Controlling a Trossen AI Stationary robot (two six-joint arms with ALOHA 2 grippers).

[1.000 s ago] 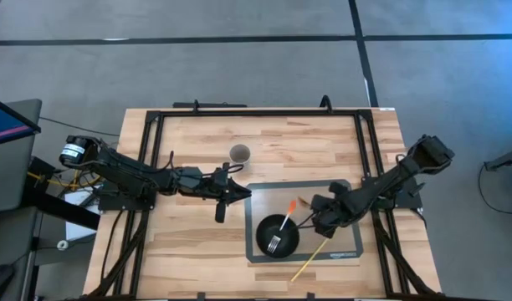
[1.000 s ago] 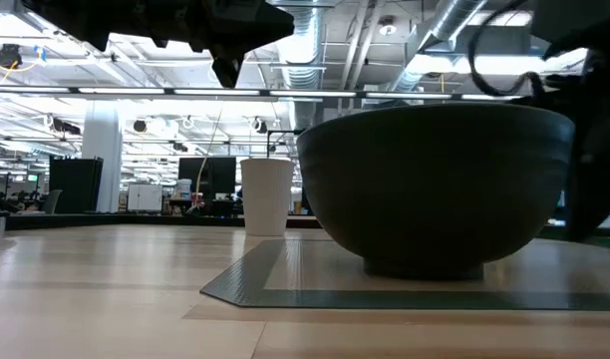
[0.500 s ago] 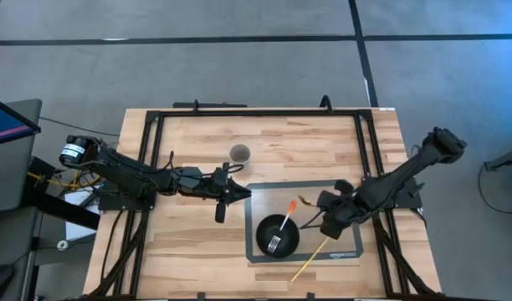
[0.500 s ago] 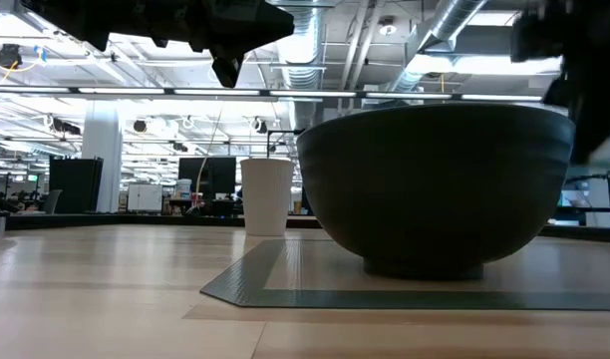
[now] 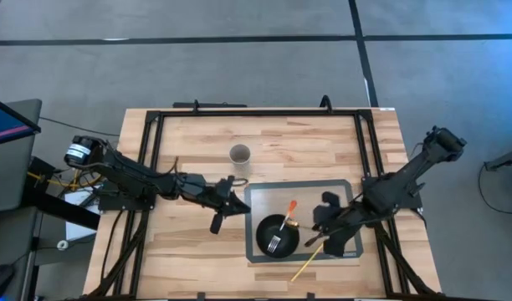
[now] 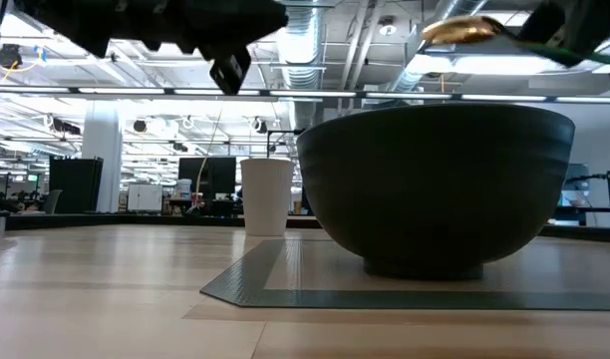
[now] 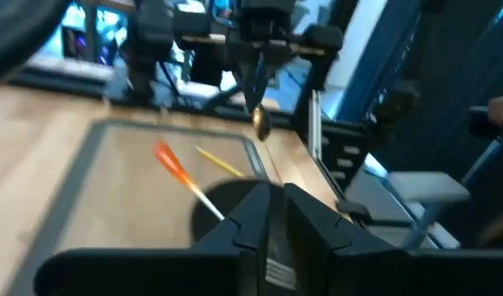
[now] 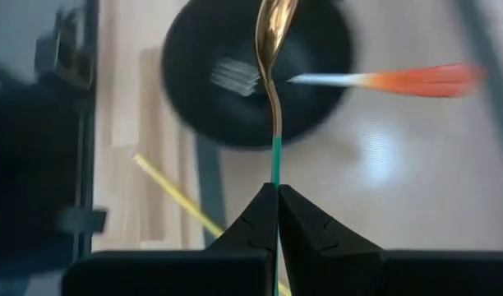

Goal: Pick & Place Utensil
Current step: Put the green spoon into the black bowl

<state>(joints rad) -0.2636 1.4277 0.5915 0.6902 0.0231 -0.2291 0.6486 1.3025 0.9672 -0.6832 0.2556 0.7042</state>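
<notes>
A spoon with a gold bowl point(image 8: 275, 20) and a green handle is in my right gripper point(image 8: 276, 191), which is shut on it. In the high view my right gripper point(image 5: 316, 237) hovers at the right rim of the black bowl point(image 5: 273, 227). The low view shows the spoon point(image 6: 462, 30) above that rim. A fork with an orange handle point(image 5: 290, 206) leans in the bowl, its tines inside. My left gripper point(image 5: 216, 224) is shut on nothing and hangs above the wood, left of the grey mat point(image 5: 258, 194). My right gripper pinches the spoon's green handle point(image 8: 276, 168) between its two fingertips. The fingers lie along the handle, and the gold bowl points away from them toward the black bowl. The spoon is lifted clear of the table, roughly level, over the bowl's rim.
A paper cup point(image 5: 239, 154) stands on the wood beyond the mat. A thin yellow stick point(image 5: 309, 262) lies across the mat's near edge. Black frame rails point(image 5: 239, 109) border the table on its far, left and right sides.
My right gripper has carried the spoon toward the table's near edge and toward the bowl; the spoon's gold end now shows above the bowl's rim in the low view. My left gripper has drifted a little toward the near edge.
</notes>
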